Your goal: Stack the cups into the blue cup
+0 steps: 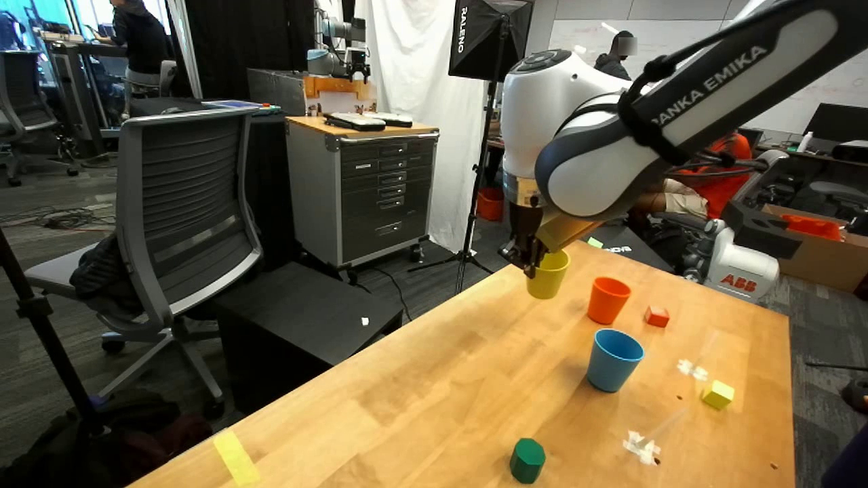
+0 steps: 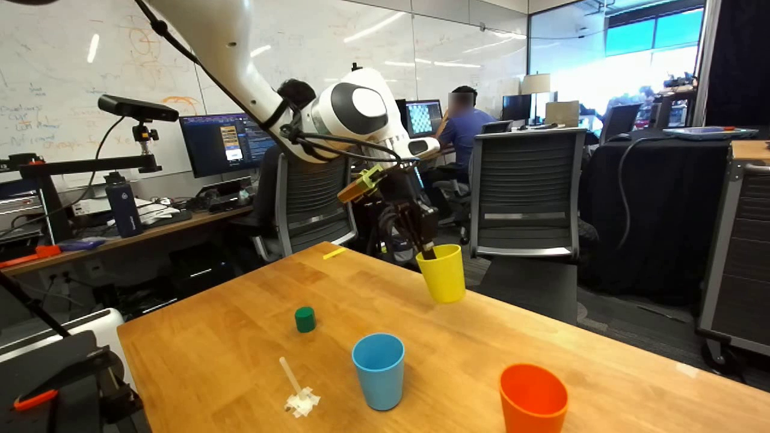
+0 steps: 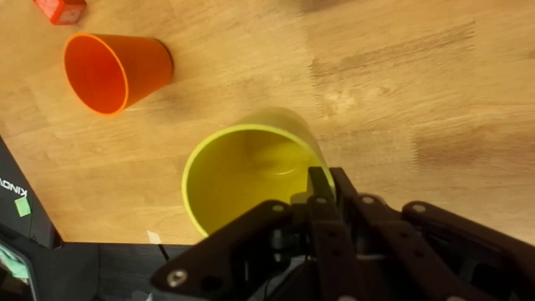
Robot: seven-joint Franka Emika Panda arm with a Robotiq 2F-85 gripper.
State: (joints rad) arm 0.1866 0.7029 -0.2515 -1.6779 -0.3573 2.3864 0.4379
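my gripper (image 3: 329, 173) pinches the yellow cup (image 2: 445, 278) by its rim, tilted, looks airborne | blue cup (image 2: 381, 374), orange cup (image 2: 533, 402) upright on the table (image 2: 222, 328) | I'd level it over blue, lower slow

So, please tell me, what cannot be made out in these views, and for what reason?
Wrist view: yellow cup, part of its rim hidden behind the gripper.
Wrist view: red block, partly cut off by the top edge.
In an exterior view: orange-red cup, its base cut off by the bottom edge.
In an exterior view: whiteboard, its writing mostly too small and faint to read.
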